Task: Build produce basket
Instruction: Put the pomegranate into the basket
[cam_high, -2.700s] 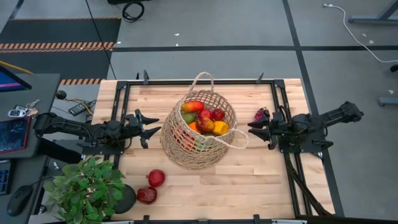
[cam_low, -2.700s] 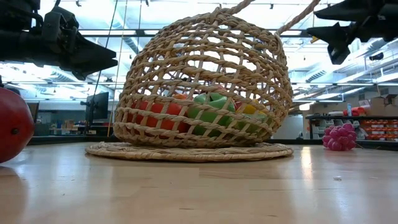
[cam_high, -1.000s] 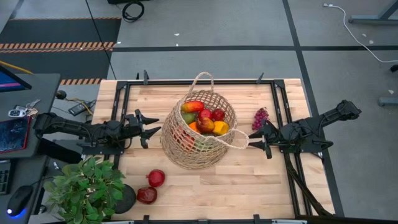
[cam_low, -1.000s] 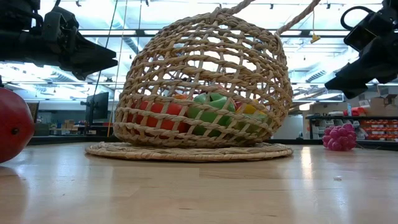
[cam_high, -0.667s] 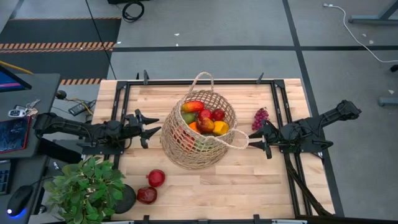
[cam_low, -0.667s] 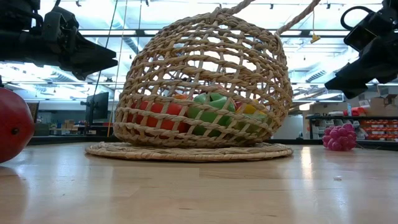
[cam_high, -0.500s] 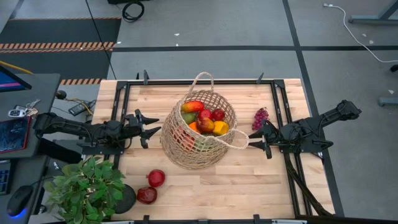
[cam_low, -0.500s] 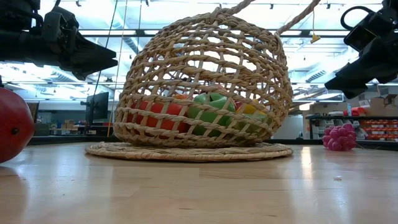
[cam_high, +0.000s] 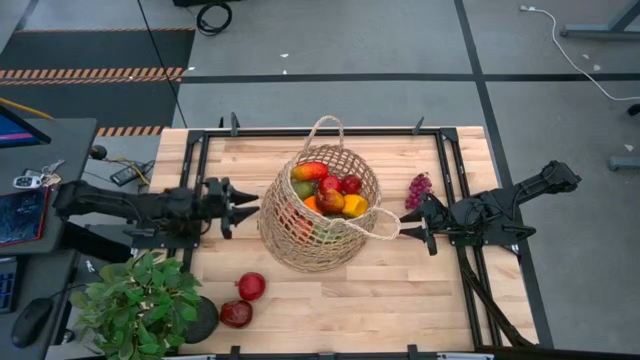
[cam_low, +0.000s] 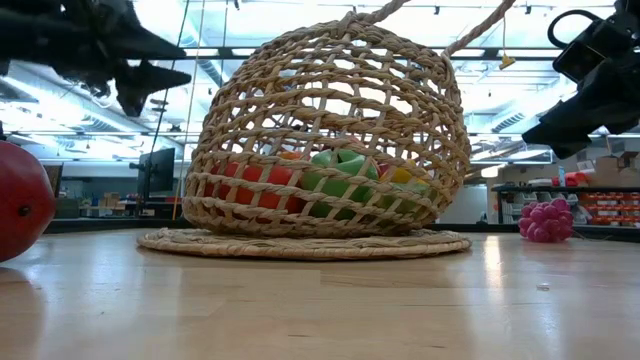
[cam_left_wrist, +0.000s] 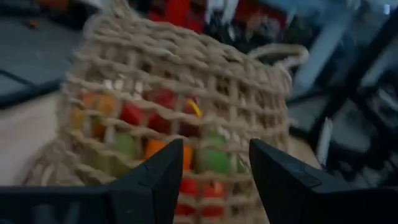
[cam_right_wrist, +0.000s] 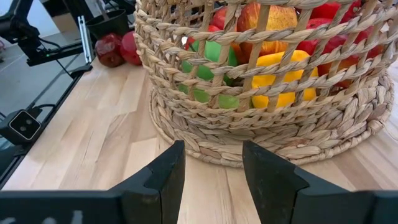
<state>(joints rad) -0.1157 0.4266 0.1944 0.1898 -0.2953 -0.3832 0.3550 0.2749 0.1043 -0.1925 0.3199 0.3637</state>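
— While my left gripper (cam_high: 246, 205) hangs above the table (cam_high: 400, 290) near its left edge, where does the basket (cam_high: 318, 215) stand?

— At the middle of the table, between my two arms; my left fingers are spread apart with nothing between them, pointed at the basket's wall from just beside it; in my left wrist view the weave (cam_left_wrist: 180, 124) fills the gap between them.

— And your right gripper (cam_high: 413, 222)?

— Near the right edge, also parted and empty, its tips close by the basket's lower loop handle (cam_high: 385, 226); I cannot tell whether they touch it.

— Where is the produce?

— Most lies heaped in the basket (cam_high: 330, 192), red, orange, yellow and green; the grape bunch (cam_high: 418, 188) lies on the bare wood right of the basket, just beyond my right gripper; two red fruits (cam_high: 244, 298) sit near the front edge, beside the potted plant (cam_high: 140, 305) at the front left corner.
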